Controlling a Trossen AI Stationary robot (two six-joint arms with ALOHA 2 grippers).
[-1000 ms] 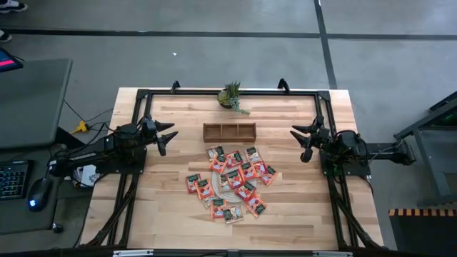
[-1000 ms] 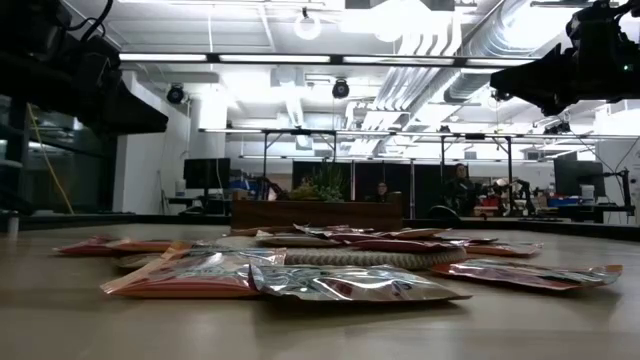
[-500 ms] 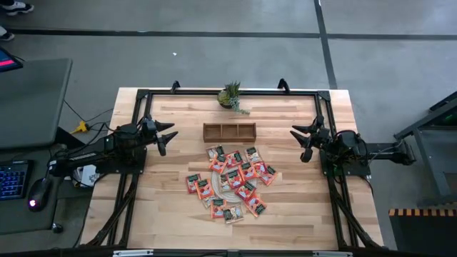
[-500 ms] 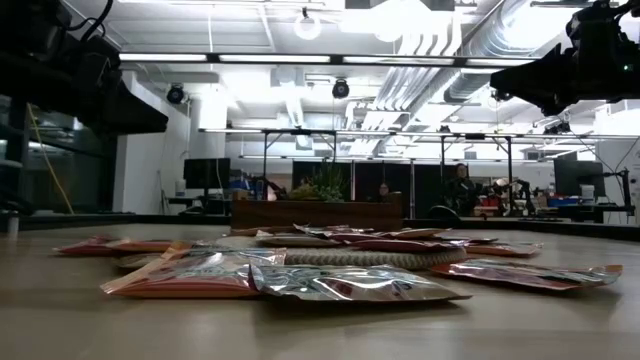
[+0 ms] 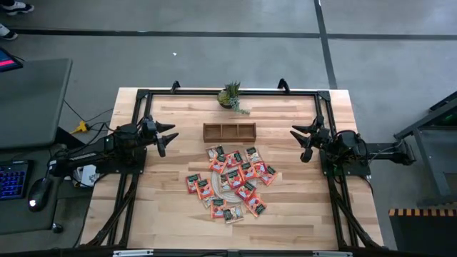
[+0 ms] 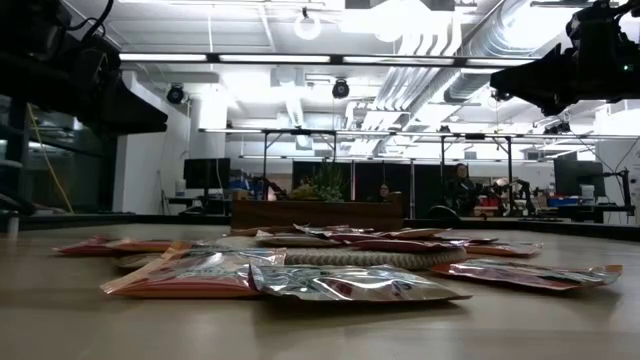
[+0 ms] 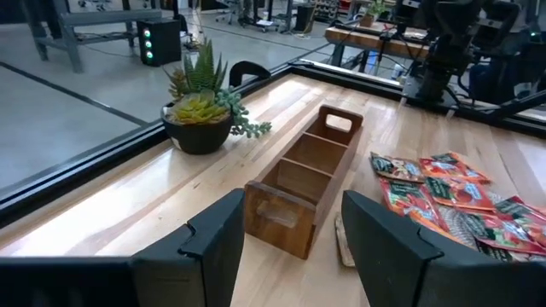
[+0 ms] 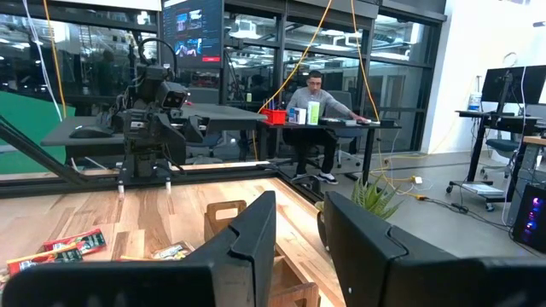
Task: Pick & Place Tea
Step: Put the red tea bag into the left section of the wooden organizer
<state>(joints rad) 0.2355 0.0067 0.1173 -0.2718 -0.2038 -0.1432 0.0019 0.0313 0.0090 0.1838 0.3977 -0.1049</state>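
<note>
there, both arms hover beside the tea (image 5: 231, 183).

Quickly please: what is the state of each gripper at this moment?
Left gripper: open, holding nothing, at the table's left side.
Right gripper: open, holding nothing, at the table's right side.

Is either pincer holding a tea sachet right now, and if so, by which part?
Nothing is held. The left pincer and right pincer both hover open and empty at the table's sides, apart from the tea sachets.
</note>
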